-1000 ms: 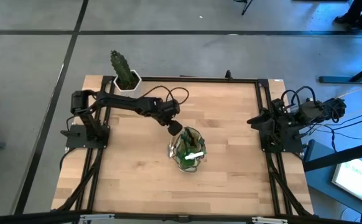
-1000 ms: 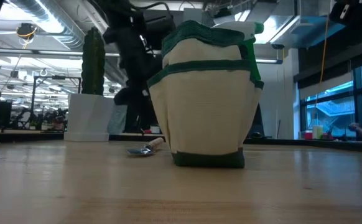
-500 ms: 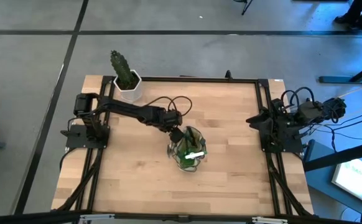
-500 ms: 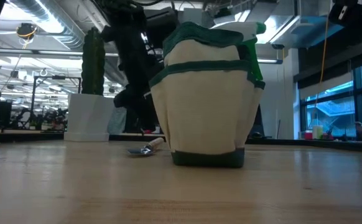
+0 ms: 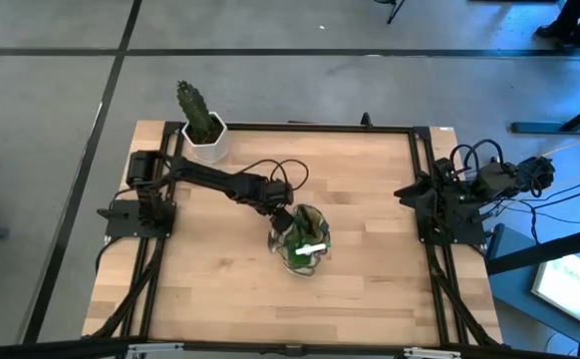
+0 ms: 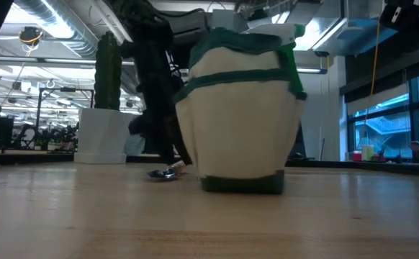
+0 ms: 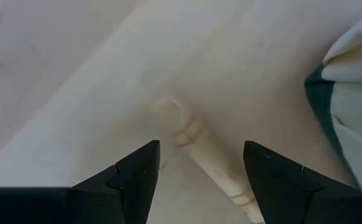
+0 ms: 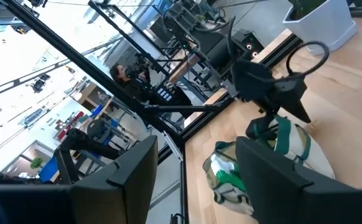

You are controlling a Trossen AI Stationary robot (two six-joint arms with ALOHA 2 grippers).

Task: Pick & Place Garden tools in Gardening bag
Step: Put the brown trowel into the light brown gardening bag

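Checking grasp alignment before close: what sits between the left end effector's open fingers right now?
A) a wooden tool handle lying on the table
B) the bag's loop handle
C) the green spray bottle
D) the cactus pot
A: the left wrist view shows the left end effector open, with a pale wooden handle lying on the table between the fingers, beside the gardening bag.

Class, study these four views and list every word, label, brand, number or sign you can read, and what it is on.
No text can be read in any view.
The screen beside the table shows marks too small to read.
The bag and the cactus pot show no lettering.
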